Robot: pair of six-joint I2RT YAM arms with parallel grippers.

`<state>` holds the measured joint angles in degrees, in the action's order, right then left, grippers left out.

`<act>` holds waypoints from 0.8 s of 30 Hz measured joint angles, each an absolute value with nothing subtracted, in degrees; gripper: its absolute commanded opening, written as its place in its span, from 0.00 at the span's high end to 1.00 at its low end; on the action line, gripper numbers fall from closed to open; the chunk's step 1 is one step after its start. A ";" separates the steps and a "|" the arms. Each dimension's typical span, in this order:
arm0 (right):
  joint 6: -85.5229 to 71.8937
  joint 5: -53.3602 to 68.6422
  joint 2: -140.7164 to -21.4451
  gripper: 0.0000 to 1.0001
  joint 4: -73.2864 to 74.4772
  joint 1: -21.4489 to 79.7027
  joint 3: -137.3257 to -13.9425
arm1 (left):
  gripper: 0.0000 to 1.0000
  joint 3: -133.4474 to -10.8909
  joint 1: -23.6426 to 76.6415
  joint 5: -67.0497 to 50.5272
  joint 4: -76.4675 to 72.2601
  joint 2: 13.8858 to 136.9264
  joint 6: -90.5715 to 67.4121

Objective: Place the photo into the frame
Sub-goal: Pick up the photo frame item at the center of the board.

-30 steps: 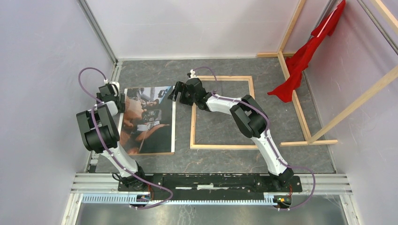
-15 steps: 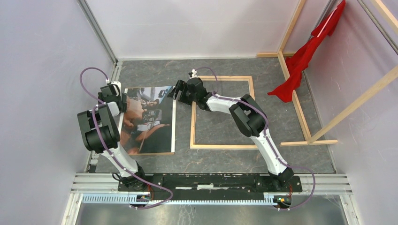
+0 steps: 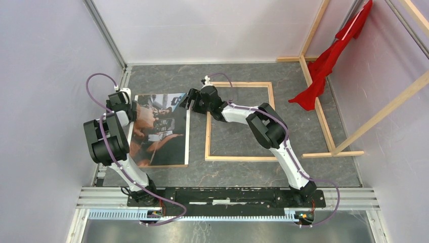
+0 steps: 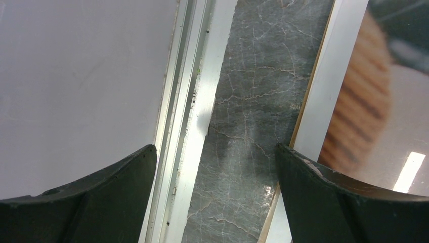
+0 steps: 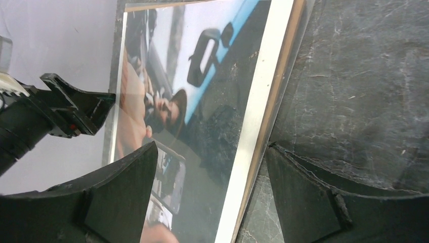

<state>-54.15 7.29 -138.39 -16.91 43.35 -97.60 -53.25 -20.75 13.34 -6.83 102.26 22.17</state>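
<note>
Item: photo (image 3: 161, 129), lying flat beside frame (image 3: 207, 144).
You're holding L gripper (image 4: 215, 152) wide at photo's left edge; R gripper (image 5: 210, 149) is straddling photo's right edge, also wide, empty.

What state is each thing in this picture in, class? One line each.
frame: lying flat, empty.
photo: flat, picture side up, outside the frame.
left pincer: open, at the photo's left edge.
right pincer: open, over the photo's right edge.
red cloth: hanging loose.
</note>
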 measured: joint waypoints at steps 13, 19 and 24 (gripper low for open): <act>-45.17 3.07 -136.55 0.15 -8.82 46.52 -99.24 | 0.08 -52.75 -20.73 13.37 -7.62 102.13 22.20; -41.89 2.31 -136.55 0.15 -6.63 47.13 -100.73 | 0.08 -52.53 -20.73 13.37 -7.92 102.06 22.20; -39.07 1.87 -136.55 0.16 -5.17 47.53 -102.76 | 0.08 -52.53 -20.71 13.39 -7.94 102.06 22.20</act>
<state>-39.07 1.87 -136.55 -5.17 47.53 -102.76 -52.53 -20.71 13.39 -7.94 102.06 22.20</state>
